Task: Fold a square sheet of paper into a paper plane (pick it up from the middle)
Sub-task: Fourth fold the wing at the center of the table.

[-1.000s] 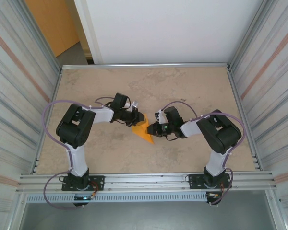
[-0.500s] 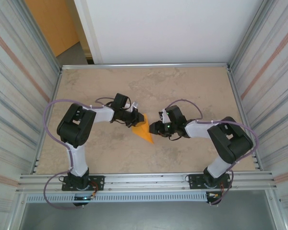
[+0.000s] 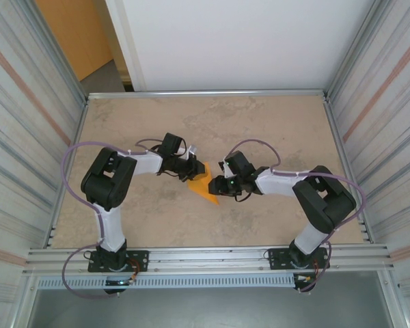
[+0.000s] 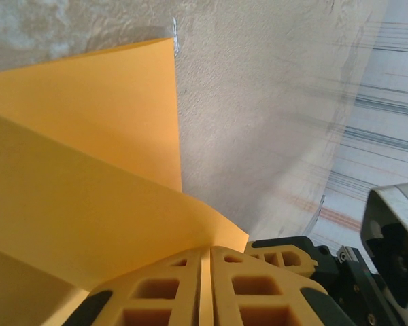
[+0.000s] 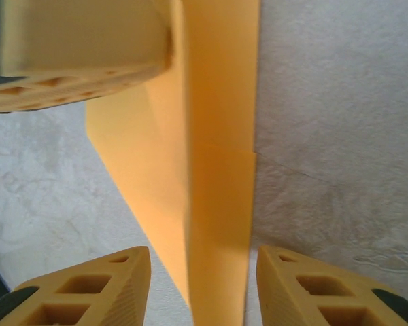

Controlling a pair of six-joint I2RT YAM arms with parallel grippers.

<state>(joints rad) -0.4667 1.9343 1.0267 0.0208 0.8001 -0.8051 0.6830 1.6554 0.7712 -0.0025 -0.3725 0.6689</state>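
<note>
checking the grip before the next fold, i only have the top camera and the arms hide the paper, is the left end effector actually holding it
Observer: Yes. In the left wrist view the left end effector is shut, with an edge of the paper running into its fingertips.
Operator: and the right one, clamped too
Observer: No. The right end effector is open. Its fingers sit on either side of the paper's narrow folded strip without pinching it.
Operator: is the sheet lying flat
Observer: Only partly. The left wrist view shows one layer flat on the table and another that looks lifted toward the shut fingers.
</note>
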